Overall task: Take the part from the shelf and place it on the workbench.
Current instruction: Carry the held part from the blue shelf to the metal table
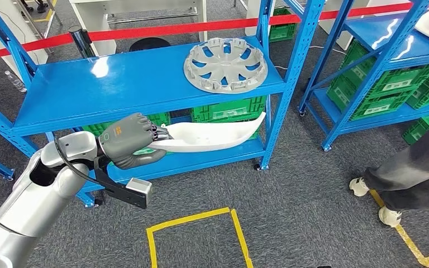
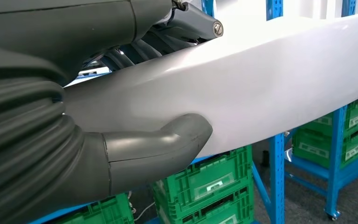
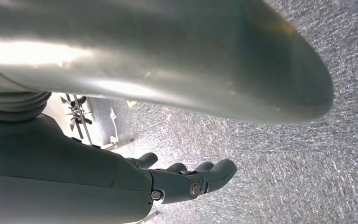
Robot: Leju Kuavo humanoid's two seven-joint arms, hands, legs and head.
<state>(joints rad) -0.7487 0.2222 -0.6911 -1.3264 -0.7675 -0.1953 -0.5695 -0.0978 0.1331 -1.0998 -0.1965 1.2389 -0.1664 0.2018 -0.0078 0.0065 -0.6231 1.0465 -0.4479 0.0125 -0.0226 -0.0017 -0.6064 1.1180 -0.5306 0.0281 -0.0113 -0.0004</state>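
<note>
We've got the left hand clamped on one end of the long white part, thumb under, fingers over, part out in front of the lower shelf. Prob light, stiff, slick plastic; end grip = droop/twist risk. Right hand hangs empty, fingers open.

- This is a workshop or parts store, a factory floor rather than a home.
- Blue steel shelving racks stand in rows, with a second rack to the right.
- Green plastic crates fill the lower levels of both racks.
- A silver wheel cover lies on the top shelf near its right edge; a long white moulded panel is held in front of the shelf below.
- Grey carpet carries yellow floor tape marking squares.
- A red barrier tape runs behind the racks.
</note>
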